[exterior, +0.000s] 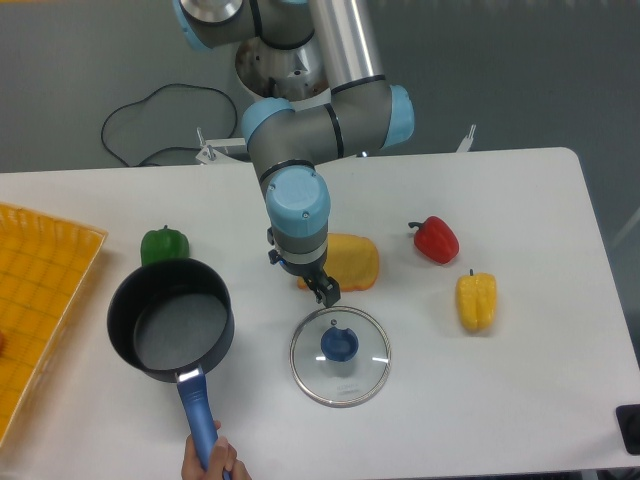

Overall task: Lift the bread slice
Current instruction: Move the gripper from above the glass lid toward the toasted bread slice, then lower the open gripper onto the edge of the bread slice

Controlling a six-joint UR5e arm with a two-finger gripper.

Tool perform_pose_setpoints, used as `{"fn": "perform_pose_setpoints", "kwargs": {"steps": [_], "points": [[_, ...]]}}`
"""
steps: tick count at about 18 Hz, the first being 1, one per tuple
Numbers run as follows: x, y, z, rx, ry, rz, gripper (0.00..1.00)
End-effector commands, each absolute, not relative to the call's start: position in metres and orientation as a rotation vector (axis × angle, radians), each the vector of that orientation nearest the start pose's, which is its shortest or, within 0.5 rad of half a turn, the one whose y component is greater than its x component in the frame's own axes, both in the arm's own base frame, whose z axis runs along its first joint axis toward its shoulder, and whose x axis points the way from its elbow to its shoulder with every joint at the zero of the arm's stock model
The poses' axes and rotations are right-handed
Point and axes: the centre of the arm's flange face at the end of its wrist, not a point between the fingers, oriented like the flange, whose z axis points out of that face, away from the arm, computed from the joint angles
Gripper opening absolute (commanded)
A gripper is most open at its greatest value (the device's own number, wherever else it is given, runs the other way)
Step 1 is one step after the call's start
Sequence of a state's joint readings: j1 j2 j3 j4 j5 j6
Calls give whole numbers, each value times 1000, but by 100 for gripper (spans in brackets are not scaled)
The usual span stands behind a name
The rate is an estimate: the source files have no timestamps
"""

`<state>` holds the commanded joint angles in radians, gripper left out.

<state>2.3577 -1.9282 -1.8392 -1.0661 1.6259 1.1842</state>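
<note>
Overhead view of a white table [520, 400] with one arm [340, 70] reaching down from 12 o'clock. The gripper [326, 292] sits near the table's centre, at the near-left edge of the bread [352, 260]; its fingers are spread, but whether they touch the bread cannot be told, since the wrist partly hides them. The bread lies flat, yellow-orange with a darker crust, partly covered by the wrist on its 9 o'clock side.

At 6 o'clock from the bread, just beside it, lies a glass lid [340, 356] with a blue knob [339, 344]. At 3 o'clock from the bread is a red pepper [436, 239]; a yellow pepper [477, 300] lies at 4 o'clock, near the red one but apart from it. At 9 o'clock stands a green pepper [164, 245], touching or just behind the rim of a black pot [171, 320]. The pot's blue handle [199, 415] points to 6 o'clock, where a hand [212, 463] grips its end at the frame's lower edge. A yellow basket [40, 300] occupies the far left.
</note>
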Motion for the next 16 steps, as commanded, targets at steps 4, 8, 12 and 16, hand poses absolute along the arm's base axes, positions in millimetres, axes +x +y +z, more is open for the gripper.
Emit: {"fn": "perform_pose_setpoints", "kwargs": {"steps": [4, 8, 12, 16], "points": [[-316, 475, 225, -3165, 763, -101, 100], [-334, 464, 227, -3114, 991, -91, 100], [-331, 454, 214, -3130, 1020, -65, 100], [-328, 450, 207, -3112, 1052, -27, 100]]}}
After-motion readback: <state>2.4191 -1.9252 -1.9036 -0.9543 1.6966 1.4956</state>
